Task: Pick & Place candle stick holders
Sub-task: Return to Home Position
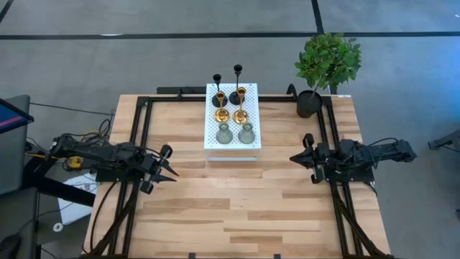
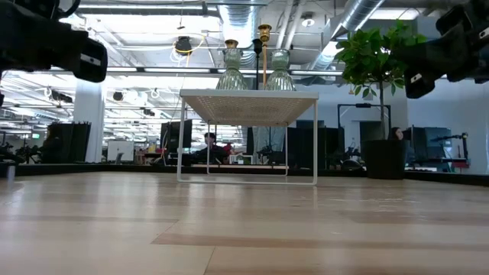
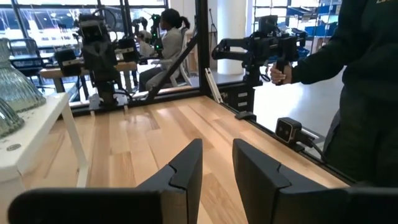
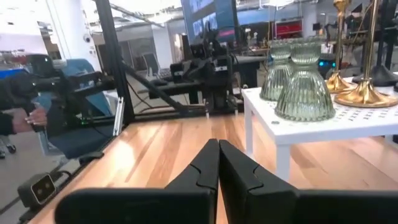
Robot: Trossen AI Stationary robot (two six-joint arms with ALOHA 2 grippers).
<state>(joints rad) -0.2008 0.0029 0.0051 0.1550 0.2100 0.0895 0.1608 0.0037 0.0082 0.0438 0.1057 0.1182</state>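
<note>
Six candle stick holders [image 1: 222, 115] stand in pairs on a white shelf [image 1: 231, 148] at the middle of the table's [image 1: 237, 208] far edge — black rearmost, then gold, then green glass. The glass looks fragile and slick, and its narrow neck seems the safest hold. Each arm sits tucked at its own side edge, pointing inward — left pincer [image 3: 216, 146] spread, right pincer [image 4: 218, 143] pressed together, both empty.

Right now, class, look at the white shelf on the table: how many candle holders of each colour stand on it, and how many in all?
Black holders: 2
Gold holders: 2
Grey-green glass holders: 2
Total on the white shelf: 6
</note>
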